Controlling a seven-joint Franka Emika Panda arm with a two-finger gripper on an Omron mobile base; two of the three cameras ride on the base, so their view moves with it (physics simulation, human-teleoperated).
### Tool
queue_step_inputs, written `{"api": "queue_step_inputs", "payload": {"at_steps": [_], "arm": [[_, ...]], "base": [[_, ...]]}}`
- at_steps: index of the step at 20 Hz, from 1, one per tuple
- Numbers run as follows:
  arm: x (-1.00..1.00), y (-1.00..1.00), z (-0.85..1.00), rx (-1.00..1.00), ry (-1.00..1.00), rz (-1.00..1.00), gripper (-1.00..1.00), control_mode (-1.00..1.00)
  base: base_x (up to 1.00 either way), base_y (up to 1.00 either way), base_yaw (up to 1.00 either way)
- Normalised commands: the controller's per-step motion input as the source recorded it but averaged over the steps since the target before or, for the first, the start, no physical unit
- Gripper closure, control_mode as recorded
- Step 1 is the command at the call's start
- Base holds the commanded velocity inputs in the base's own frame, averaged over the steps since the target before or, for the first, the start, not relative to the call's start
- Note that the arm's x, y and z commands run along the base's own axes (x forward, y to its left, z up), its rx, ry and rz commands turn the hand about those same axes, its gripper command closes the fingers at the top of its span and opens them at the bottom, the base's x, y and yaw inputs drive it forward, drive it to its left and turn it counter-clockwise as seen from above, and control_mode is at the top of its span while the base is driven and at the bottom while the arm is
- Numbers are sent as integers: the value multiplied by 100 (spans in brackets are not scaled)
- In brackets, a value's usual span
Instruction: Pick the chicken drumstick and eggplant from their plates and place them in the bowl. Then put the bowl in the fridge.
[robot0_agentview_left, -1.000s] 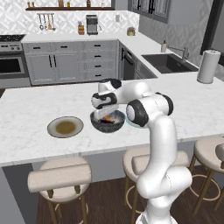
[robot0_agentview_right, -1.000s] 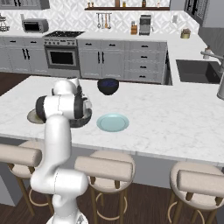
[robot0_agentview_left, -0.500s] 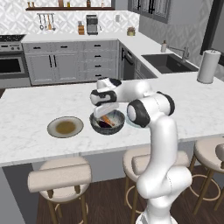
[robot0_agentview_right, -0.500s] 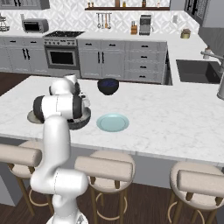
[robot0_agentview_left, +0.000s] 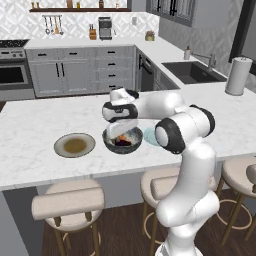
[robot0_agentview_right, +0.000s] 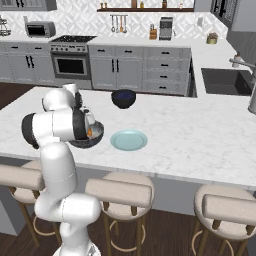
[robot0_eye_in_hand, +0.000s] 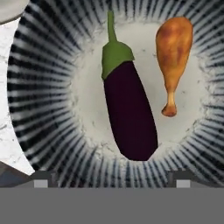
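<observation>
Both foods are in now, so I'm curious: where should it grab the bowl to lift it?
Probably the bowl's rim wall, from above, one finger inside and one outside. The bowl looks too wide to span, and the eggplant and drumstick fill the middle.

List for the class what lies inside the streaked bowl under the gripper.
Inside the bowl lie the eggplant and the chicken drumstick, side by side. The bowl floor around them is mostly bare.

A home kitchen, rendered. Grey drawer cabinets with black handles (robot0_agentview_left: 80, 75) line the walls beside a steel oven range (robot0_agentview_right: 71, 57), a dark sink basin (robot0_agentview_left: 192, 71) and a white-marble island counter (robot0_agentview_right: 200, 135). Padded beige bar stools (robot0_agentview_right: 119, 192) stand along it.
</observation>
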Motion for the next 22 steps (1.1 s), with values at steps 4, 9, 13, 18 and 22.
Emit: {"api": "queue_step_inputs", "payload": {"at_steps": [4,9,13,18,22], "arm": [[-49,8,-1,0,2,3,-100,-100],[3,4,0,-2,1,8,-100,-100],[13,6,-13,-1,0,14,-100,-100],[12,11,-19,0,0,13,-100,-100],[3,10,-21,0,0,13,-100,-100]], "base": [[0,0,0],[0,0,0],[0,0,0],[0,0,0],[0,0,0]]}}
